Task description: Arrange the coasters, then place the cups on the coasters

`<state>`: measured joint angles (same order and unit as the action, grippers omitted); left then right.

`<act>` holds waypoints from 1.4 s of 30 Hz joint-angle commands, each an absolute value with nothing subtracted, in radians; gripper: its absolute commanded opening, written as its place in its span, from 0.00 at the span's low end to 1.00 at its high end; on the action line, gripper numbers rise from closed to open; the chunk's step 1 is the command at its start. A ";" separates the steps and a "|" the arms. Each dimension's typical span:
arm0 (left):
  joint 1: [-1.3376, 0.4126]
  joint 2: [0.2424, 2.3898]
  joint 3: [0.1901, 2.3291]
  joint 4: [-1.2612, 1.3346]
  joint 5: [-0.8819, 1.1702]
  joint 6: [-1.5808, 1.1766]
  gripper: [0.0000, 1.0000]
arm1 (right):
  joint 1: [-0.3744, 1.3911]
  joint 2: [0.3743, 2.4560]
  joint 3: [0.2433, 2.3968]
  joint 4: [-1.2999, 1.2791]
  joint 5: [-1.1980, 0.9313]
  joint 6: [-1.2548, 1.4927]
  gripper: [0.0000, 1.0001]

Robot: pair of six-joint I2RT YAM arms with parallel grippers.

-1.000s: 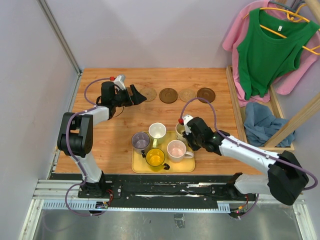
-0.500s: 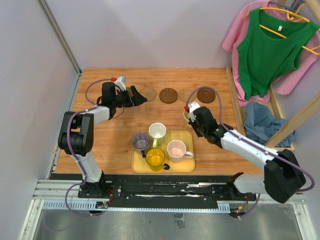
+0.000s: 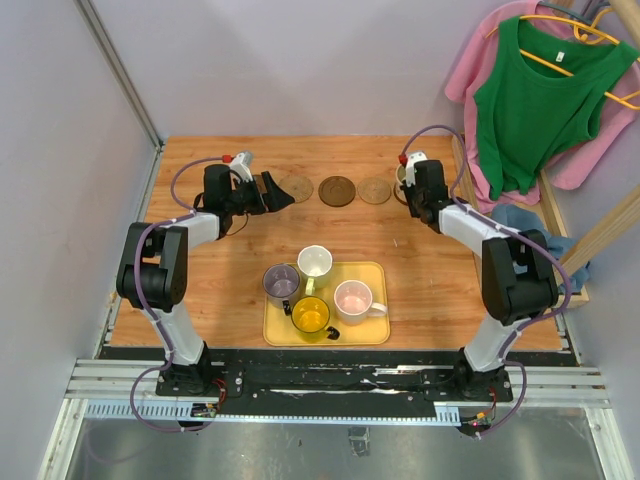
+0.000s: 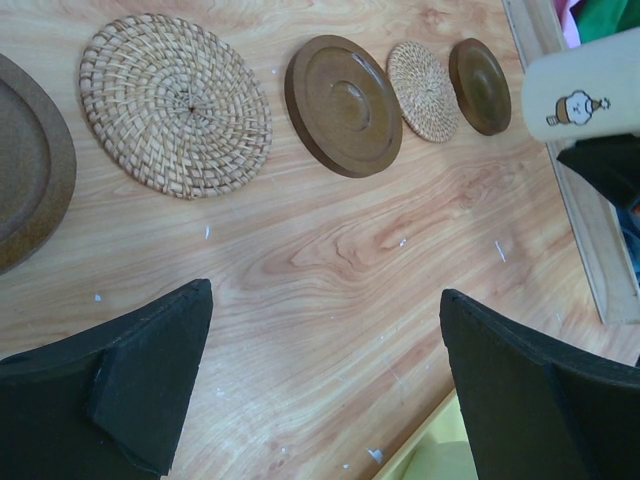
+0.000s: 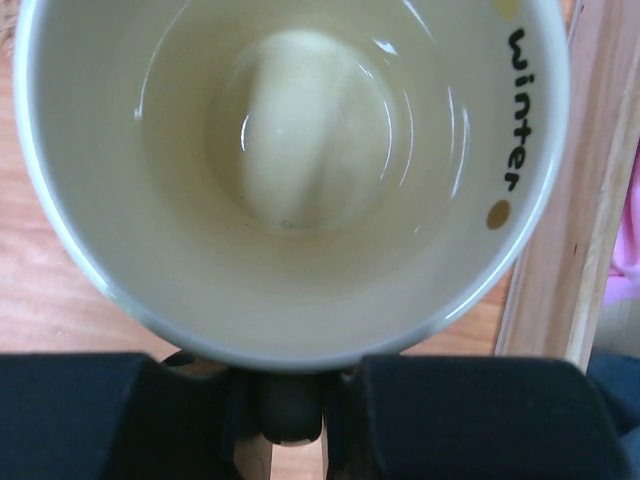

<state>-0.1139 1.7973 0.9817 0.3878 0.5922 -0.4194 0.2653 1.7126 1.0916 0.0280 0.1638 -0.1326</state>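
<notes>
Several coasters lie in a row at the back: a woven tan coaster (image 3: 296, 186) (image 4: 175, 105), a dark brown coaster (image 3: 337, 190) (image 4: 343, 105), a smaller tan coaster (image 3: 374, 190) (image 4: 423, 90) and a far dark brown coaster (image 4: 480, 85). Another brown coaster (image 4: 25, 180) shows at the left edge. My left gripper (image 3: 270, 190) (image 4: 325, 380) stands open and empty near the row's left end. My right gripper (image 3: 408, 186) (image 5: 290, 405) is shut on the handle of the cream cup (image 3: 401, 179) (image 5: 290, 150) (image 4: 585, 95), over the row's right end. Whether the cup touches the coaster I cannot tell.
The yellow tray (image 3: 375, 335) holds the grey-purple cup (image 3: 281, 282), white cup (image 3: 315, 262), yellow cup (image 3: 311, 315) and pink cup (image 3: 353, 298). A wooden frame (image 3: 465, 200) borders the table on the right, with blue cloth (image 3: 525, 245) and hanging clothes behind it.
My right arm carried the cream cup from the tray's back right corner to the right end of the coaster row. The left arm stayed still.
</notes>
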 commanded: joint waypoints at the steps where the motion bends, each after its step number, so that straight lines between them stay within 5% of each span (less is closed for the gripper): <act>1: -0.118 1.799 1.001 0.398 0.582 -0.394 1.00 | 0.199 1.768 1.204 0.123 0.113 -0.135 0.01; 21: -0.118 1.849 1.034 0.370 0.578 -0.386 1.00 | 0.130 2.006 1.391 0.125 0.013 -0.109 0.01; 42: -0.118 1.852 1.040 0.364 0.581 -0.393 1.00 | 0.129 1.989 1.378 0.035 0.016 -0.074 0.01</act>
